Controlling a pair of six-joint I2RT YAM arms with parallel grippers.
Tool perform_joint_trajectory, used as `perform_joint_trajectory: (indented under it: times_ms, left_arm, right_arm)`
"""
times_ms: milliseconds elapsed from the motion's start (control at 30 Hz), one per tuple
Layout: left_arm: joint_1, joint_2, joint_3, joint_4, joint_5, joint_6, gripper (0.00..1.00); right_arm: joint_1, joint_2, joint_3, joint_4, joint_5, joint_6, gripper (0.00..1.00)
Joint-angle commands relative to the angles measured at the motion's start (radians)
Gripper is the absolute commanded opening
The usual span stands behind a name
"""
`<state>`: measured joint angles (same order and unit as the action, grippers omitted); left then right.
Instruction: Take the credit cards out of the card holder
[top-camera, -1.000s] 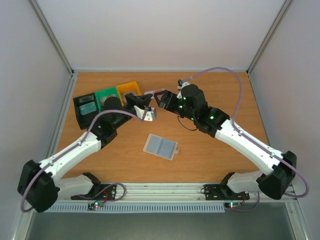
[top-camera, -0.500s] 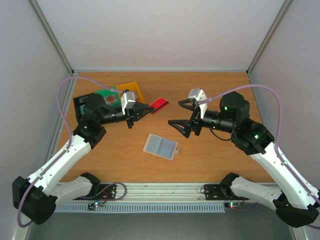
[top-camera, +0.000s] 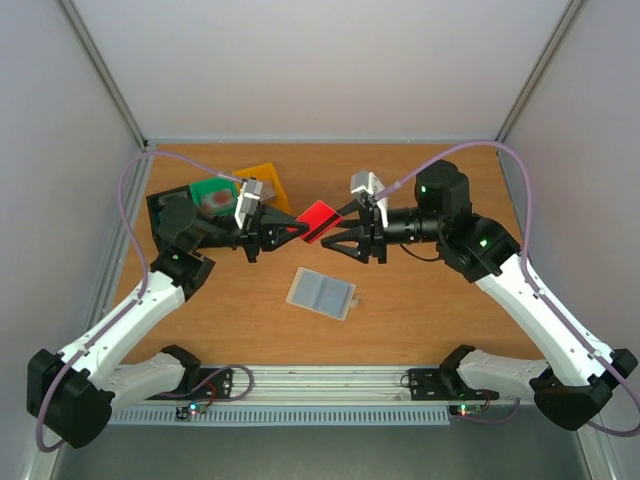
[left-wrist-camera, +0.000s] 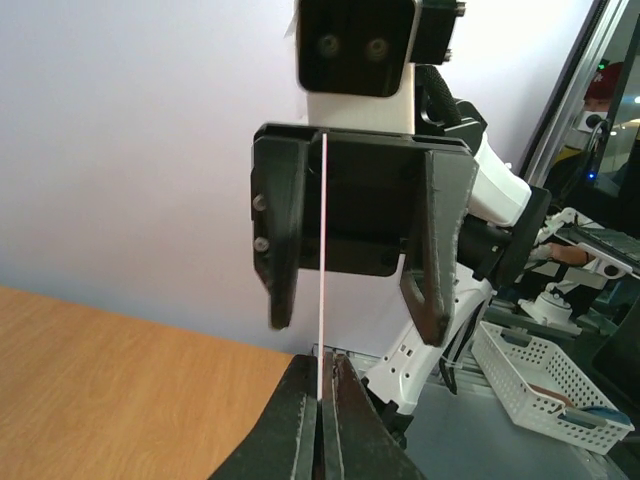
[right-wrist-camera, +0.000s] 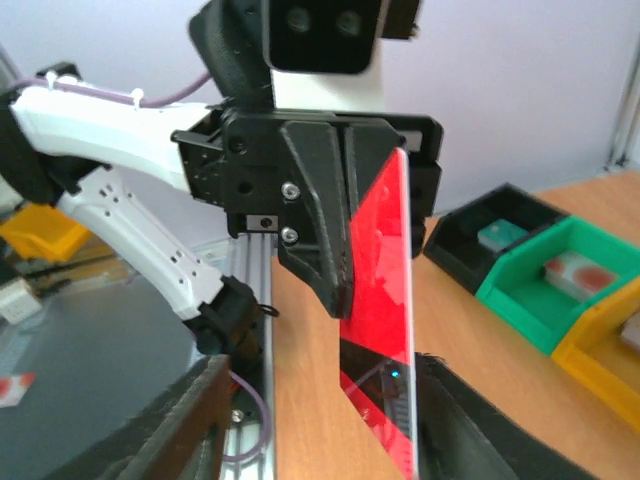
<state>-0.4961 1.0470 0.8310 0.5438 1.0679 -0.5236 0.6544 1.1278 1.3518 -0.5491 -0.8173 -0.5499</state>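
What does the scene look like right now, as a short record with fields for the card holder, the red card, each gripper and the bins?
card holder: flat on the table, untouched by either arm
red card: out of the holder, in the air above the table
left gripper: shut on one end of the card
right gripper: open, jaws either side of the card's other end, not clamped
bins: black bin, green bin, yellow bin, at the far left
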Motion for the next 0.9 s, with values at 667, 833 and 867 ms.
perform_joint_trajectory:
  times_ms: [667, 833, 867]
  left_arm:
    - [0.009, 0.015, 0.201, -1.043, -0.094, 0.827, 0.45]
    - [-0.004, 0.024, 0.236, -1.146, -0.083, 0.978, 0.44]
    - [-0.008, 0.025, 0.236, -1.143, -0.081, 0.983, 0.42]
  right_arm:
    - [0.058, 0.16, 0.269, -0.532, 0.16, -0.241, 0.01]
    - [0.088, 0.192, 0.317, -0.594, 0.212, -0.275, 0.01]
    - [0.093, 0.199, 0.321, -0.595, 0.212, -0.277, 0.01]
